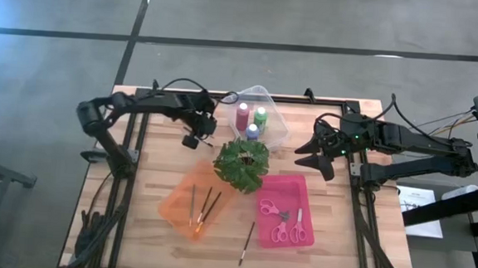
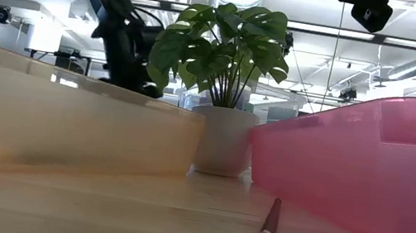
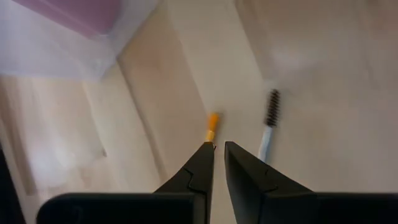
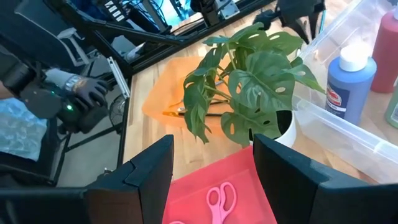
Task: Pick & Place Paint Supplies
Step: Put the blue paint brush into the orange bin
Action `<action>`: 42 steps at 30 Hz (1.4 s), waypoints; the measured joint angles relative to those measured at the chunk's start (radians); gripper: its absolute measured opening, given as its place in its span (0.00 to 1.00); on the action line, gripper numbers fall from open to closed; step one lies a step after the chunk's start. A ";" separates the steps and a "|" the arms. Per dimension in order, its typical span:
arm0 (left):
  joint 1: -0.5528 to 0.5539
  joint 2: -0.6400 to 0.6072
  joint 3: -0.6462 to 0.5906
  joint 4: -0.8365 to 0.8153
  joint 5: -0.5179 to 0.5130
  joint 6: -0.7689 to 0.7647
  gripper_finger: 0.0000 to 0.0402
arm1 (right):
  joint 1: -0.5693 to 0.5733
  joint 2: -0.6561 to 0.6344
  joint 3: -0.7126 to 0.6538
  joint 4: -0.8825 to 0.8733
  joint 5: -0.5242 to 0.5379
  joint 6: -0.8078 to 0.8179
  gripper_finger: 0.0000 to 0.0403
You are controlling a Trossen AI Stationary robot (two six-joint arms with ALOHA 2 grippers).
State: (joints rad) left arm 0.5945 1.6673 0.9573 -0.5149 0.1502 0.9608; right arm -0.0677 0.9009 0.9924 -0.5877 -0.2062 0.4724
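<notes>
Three paint bottles, maroon (image 1: 242, 115), green (image 1: 260, 115) and blue (image 4: 348, 78), stand in a clear tray (image 1: 274, 124). Paintbrushes (image 1: 204, 205) lie in the orange tray (image 1: 177, 201), and one brush (image 1: 247, 244) lies loose on the table near its front edge. Pink scissors (image 1: 274, 210) lie in the pink tray (image 1: 296, 186). My left gripper (image 3: 219, 146) hangs left of the clear tray, its fingers almost together with nothing in the slit. Beyond its tips show an orange brush end (image 3: 212, 122) and a bristle head (image 3: 272, 107). My right gripper (image 4: 213, 149) is open in the air right of the plant. My left gripper stands over the orange brush end (image 3: 211, 132), and the other brush's pale ferrule (image 3: 265, 142) runs under its fingers. Whether the fingers touch either brush I cannot tell; the fingers themselves hide that spot.
A potted leafy plant (image 1: 241, 162) stands mid-table between the trays and both grippers. Black frame rails (image 1: 134, 144) run along the table's left, right and far sides. Bare wood lies along the front edge around the loose brush.
</notes>
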 joint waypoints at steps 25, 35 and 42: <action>0.022 0.118 -0.001 0.145 0.008 0.061 0.12 | 0.000 0.000 0.000 -0.020 -0.002 0.052 0.53; 0.037 0.112 -0.060 0.153 0.056 0.021 0.12 | 0.000 0.000 0.000 -0.023 -0.002 0.057 0.53; 0.037 0.102 -0.074 0.122 0.116 -0.073 0.03 | 0.000 0.000 0.000 -0.023 -0.002 0.071 0.53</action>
State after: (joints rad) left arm 0.6319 1.7698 0.8835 -0.3927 0.2658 0.8880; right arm -0.0673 0.9009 0.9920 -0.6102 -0.2077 0.5433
